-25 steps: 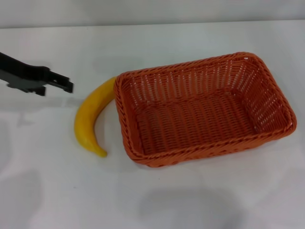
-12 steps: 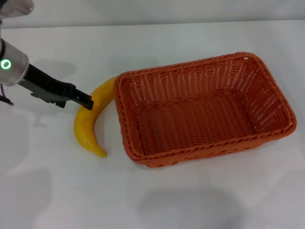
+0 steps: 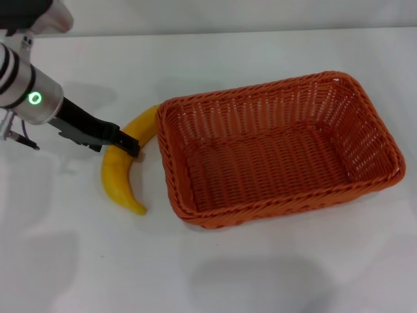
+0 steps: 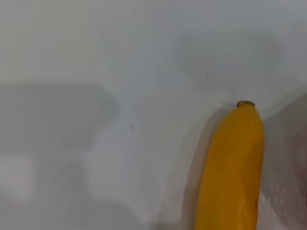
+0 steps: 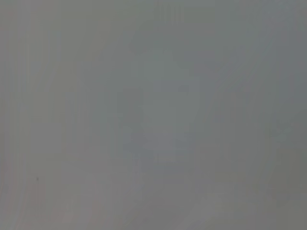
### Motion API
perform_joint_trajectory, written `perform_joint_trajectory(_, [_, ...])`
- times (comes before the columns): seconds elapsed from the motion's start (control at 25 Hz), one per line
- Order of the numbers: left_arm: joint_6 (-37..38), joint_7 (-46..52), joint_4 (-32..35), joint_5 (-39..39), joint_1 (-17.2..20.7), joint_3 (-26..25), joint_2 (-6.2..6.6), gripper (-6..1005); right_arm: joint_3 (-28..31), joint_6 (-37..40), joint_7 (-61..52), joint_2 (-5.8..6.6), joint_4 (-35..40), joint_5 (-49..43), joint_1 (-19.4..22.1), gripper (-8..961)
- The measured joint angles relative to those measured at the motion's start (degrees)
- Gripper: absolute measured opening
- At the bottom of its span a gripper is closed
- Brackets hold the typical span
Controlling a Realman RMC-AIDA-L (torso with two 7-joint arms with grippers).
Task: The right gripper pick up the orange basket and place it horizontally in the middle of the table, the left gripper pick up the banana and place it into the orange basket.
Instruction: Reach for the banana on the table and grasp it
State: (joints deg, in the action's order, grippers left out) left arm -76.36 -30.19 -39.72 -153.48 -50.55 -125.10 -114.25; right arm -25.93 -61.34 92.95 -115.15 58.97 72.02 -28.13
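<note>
Basket work looks finished: the orange basket (image 3: pixel 277 149) is sitting flat on the white table (image 3: pixel 260 274), near the middle, with its long side running across. Nothing is lying inside it.

The banana (image 3: pixel 122 163) is lying on the table just beside the basket's left end, and its upper tip is touching or nearly touching the rim. In the left wrist view the banana (image 4: pixel 232 167) is in the lower right part of the picture, with its dark tip showing.

The left gripper (image 3: pixel 127 143) is reaching in from the left, and its black tips are sitting right at the banana's upper half. The fingers are open, and they are not holding the banana yet. The right gripper is not showing anywhere.

What could go wrong: the banana is smooth and curved, so a pinch near one end could make it spin or slip out. A lift close to the rim could bump the basket and push it crooked.
</note>
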Motion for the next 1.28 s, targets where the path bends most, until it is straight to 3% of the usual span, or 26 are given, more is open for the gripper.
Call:
perform_joint_trajectory(0.28, [1.2,0.0,1.2,0.0,-0.5,0.1,-0.42,890,0.0,0.3,-0.2,0.00,-0.4,0.1,-0.3,857])
perform_joint_trajectory(0.88, [-0.4,0.9,4.2,-0.7,-1.9,0.1,0.22,643,0.0,0.5,-0.7,0.08,-1.1,2.8,-0.3,857])
perform_joint_trajectory(1.12, [-1.2,1.1,2.4,-1.4,-1.5,-0.2,0.31,548,0.0,0.4,-0.7,0.14,-1.1,4.6,0.3,857])
perform_joint_trajectory(1.28, [-4.0,1.6,-3.8,-1.4,1.6,-0.5,0.34,533,0.0,0.1,-0.8,0.14,-0.8,4.7,0.3,856])
